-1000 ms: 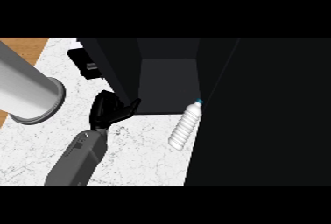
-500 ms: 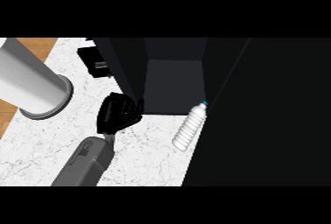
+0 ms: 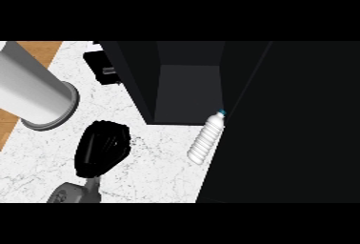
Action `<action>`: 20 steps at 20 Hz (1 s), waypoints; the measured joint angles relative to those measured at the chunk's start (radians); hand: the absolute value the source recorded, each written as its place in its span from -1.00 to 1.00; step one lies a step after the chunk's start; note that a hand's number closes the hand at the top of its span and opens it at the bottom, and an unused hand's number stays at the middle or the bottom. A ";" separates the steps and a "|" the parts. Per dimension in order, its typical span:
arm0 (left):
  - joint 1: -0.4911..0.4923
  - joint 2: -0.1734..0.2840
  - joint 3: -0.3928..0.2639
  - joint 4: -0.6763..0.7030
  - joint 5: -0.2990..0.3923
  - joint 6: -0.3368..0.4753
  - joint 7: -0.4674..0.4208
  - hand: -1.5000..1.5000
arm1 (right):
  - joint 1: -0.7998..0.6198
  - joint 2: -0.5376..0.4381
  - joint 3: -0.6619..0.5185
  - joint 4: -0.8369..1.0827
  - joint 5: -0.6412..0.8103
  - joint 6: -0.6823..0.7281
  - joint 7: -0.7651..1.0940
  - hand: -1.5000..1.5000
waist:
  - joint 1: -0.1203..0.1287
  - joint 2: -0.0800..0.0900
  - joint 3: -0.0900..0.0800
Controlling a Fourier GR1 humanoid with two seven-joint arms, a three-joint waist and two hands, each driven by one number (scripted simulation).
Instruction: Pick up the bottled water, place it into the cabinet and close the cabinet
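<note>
Bottled water (image 3: 206, 141): stands upright on the bench, to the right of the robot hand and apart from it, at the foot of the open cabinet.
Long axis: vertical, blue cap pointing up, base down on the bench.
Left robot hand (image 3: 103, 147): over the bench, fingers drawn together and curled, holding nothing.
Right robot hand: not in view.
Nearer hand: the left, the only 1 showing.
Cabinet (image 3: 188, 95): dark, open, beyond and right of the robot hand.
Judgement: bottle not yet grasped; reach would go rightward.
</note>
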 measured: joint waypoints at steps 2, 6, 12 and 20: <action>0.055 0.028 0.007 -0.071 0.005 -0.008 0.008 1.00 | -0.039 0.036 0.023 0.015 0.019 -0.001 0.038 1.00 | 0.000 0.001 0.000; 0.151 0.059 0.026 -0.157 0.022 -0.027 0.002 1.00 | -0.141 0.148 0.101 0.066 0.075 -0.003 0.129 1.00 | 0.000 0.003 0.000; 0.238 0.103 0.073 -0.238 0.062 -0.063 0.004 1.00 | -0.274 0.157 0.162 0.110 0.148 -0.030 0.201 1.00 | 0.005 0.004 -0.001; 0.304 0.162 0.150 -0.261 0.124 -0.146 -0.009 1.00 | -0.421 0.127 0.156 0.141 0.157 -0.142 0.228 1.00 | 0.022 0.009 -0.003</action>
